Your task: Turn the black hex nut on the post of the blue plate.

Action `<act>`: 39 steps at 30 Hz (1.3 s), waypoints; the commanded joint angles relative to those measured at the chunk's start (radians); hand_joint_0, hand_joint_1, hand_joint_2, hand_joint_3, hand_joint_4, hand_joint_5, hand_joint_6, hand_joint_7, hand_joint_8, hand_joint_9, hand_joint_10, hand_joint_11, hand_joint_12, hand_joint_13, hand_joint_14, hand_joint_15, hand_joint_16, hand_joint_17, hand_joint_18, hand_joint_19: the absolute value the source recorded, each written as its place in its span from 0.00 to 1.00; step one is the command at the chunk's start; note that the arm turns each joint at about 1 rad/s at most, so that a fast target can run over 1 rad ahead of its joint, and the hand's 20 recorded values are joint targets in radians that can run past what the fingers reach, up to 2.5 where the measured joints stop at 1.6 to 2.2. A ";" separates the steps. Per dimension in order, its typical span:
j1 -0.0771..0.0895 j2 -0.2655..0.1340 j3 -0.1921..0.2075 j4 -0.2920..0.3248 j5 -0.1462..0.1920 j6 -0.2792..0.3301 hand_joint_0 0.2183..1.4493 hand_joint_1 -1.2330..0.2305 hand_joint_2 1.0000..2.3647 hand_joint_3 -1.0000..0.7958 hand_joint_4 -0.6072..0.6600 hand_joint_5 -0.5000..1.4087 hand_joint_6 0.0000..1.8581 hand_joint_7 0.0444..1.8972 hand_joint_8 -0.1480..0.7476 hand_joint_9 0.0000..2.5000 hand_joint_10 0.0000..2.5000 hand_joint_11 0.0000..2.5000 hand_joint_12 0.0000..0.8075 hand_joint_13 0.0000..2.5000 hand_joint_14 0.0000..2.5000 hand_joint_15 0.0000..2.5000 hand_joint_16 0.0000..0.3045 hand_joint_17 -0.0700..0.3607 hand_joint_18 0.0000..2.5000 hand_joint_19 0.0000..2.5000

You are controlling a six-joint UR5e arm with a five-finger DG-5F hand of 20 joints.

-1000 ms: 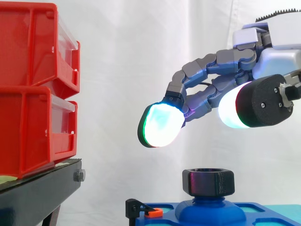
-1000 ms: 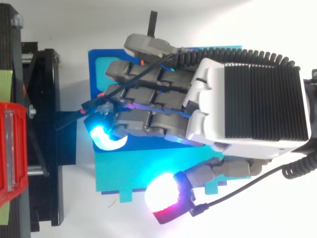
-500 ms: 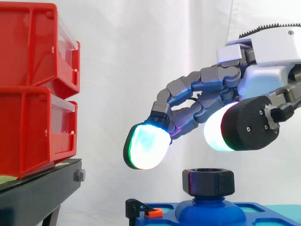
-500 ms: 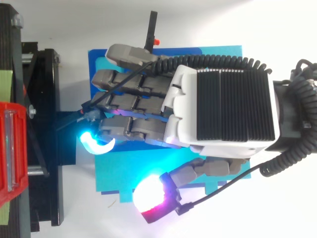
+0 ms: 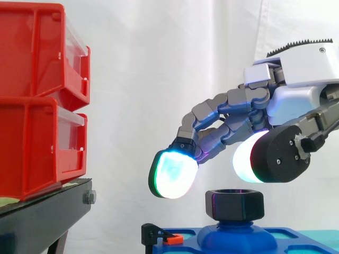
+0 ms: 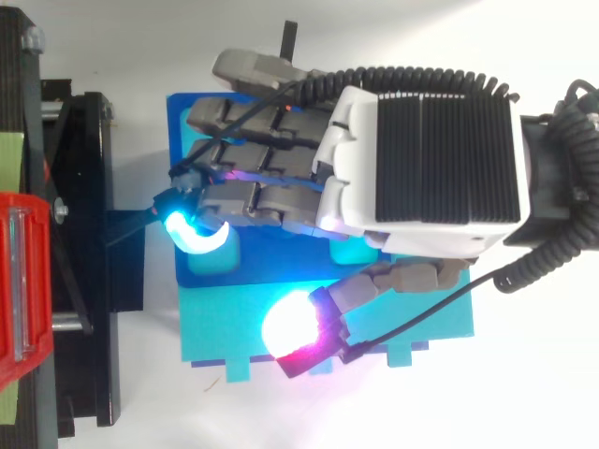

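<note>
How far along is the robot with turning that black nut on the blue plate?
Done: the hand hovers just above the black hex nut, open. In hand: the approach; the side view shows a gap between its pads and the nut. Left: gripping the nut on the post of the blue plate and turning it.

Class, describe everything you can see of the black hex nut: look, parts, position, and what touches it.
The black hex nut is matte and plastic-looking, with flat side faces and a round bore open on top. It sits level on the domed post of the blue plate. The hand hovers just above it, and its glowing pads seem clear of it.
</note>
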 commanded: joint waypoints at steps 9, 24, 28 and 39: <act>-0.033 0.000 0.000 -0.014 -0.056 -0.018 0.21 0.52 0.00 0.28 0.60 0.15 0.27 0.38 0.45 0.18 0.00 0.00 0.44 0.08 0.00 0.01 0.15 0.41 0.00 0.04; -0.057 0.002 0.000 -0.076 -0.065 -0.019 0.21 0.59 0.00 0.28 0.64 0.16 0.27 0.39 0.47 0.18 0.00 0.00 0.44 0.08 0.00 0.01 0.16 0.41 0.00 0.04; -0.065 0.000 0.000 -0.076 -0.074 -0.019 0.21 0.59 0.00 0.28 0.64 0.16 0.27 0.39 0.47 0.18 0.00 0.00 0.44 0.08 0.00 0.01 0.16 0.41 0.00 0.04; -0.089 0.003 0.006 -0.076 -0.108 -0.019 0.21 0.59 0.00 0.28 0.64 0.16 0.27 0.39 0.47 0.18 0.00 0.00 0.44 0.08 0.00 0.01 0.16 0.41 0.00 0.04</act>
